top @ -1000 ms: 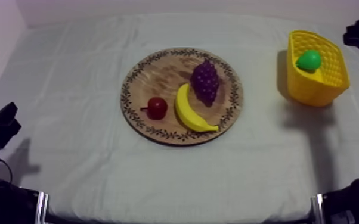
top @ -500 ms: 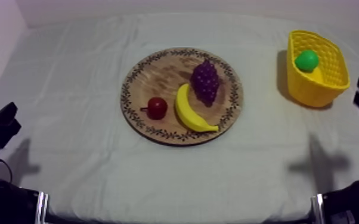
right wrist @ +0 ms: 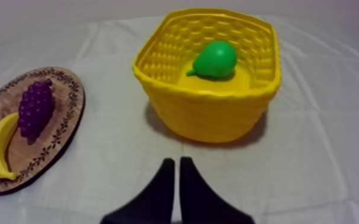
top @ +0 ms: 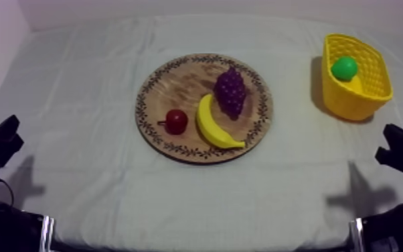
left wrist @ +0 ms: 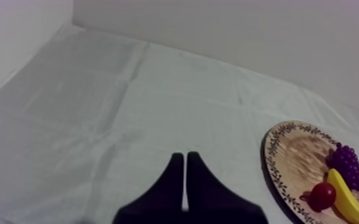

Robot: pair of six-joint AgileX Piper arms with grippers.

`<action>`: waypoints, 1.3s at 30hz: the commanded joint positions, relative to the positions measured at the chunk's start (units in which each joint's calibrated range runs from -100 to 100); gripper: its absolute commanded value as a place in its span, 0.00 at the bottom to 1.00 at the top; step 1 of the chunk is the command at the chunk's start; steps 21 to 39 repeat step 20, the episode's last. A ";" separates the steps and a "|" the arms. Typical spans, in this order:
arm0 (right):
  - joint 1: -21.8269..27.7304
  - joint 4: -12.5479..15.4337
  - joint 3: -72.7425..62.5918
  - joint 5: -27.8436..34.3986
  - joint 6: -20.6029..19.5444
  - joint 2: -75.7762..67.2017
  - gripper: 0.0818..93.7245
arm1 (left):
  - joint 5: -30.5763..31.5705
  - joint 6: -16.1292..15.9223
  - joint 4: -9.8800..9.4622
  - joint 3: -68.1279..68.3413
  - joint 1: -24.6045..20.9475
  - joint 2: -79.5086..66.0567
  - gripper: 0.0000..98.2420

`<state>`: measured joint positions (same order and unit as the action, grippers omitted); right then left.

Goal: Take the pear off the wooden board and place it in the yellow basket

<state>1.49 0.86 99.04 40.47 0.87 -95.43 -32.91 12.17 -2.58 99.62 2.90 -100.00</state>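
Item 1, left gripper [left wrist: 185, 156]: fingers pressed together in a narrow wedge, nothing held, raised over bare cloth [top: 77, 80] at table's left, well apart from all fruit. Risk low; only a swing inward across the board would disturb anything. Item 2, wooden board [top: 177, 80]: mid-table, flat, patterned rim. It carries a small red fruit [top: 176, 121] at its left, a banana [top: 216, 126] near it to the right, and grapes [top: 230, 92] close against banana's upper end (contact cannot be told). No pear on it. Risk: a further pick here would take the wrong fruit, since the target isn't on the board. Item 3, yellow basket [top: 355, 104]: upright, far right of table, well apart from board. Item 4, pear [top: 345, 68]: green, lies inside basket on its floor, stem end turned toward the board side per right wrist view. Task looks done, in my judgement. Item 5, right gripper [right wrist: 177, 161]: fingers closed to a narrow wedge, empty, raised at table's right, on near side of basket w/ open cloth btwn. Main risk sits here: the arm is near the basket, so a careless sweep could clip the wall, shove the basket toward table edge or tip it, spilling the pear. Pear is rounded, so a jolt would prob. roll it, though the walls should contain it.
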 commanded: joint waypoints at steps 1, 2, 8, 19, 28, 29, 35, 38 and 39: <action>-0.50 -0.04 0.30 -0.82 0.67 -0.08 0.00 | 0.01 0.02 0.02 0.05 -0.04 0.00 0.00; -0.66 0.02 0.43 -1.44 1.24 -0.13 0.00 | 0.01 0.02 0.02 0.05 -0.04 0.00 0.00; -0.99 0.12 0.70 -2.72 8.01 -0.23 0.01 | 0.01 0.02 0.02 0.05 -0.04 0.00 0.00; -1.03 0.14 0.74 -2.88 12.08 -0.24 0.01 | 0.01 0.02 0.02 0.05 -0.04 0.00 0.00; -1.03 0.14 0.74 -2.88 12.08 -0.24 0.01 | 0.01 0.02 0.02 0.05 -0.04 0.00 0.00; -1.03 0.14 0.74 -2.88 12.08 -0.24 0.01 | 0.01 0.02 0.02 0.05 -0.04 0.00 0.00; -1.03 0.14 0.74 -2.88 12.08 -0.24 0.01 | 0.01 0.02 0.02 0.05 -0.04 0.00 0.00; -1.03 0.14 0.74 -2.88 12.08 -0.24 0.01 | 0.01 0.02 0.02 0.05 -0.04 0.00 0.00; -1.03 0.14 0.74 -2.88 12.08 -0.24 0.01 | 0.01 0.02 0.02 0.05 -0.04 0.00 0.00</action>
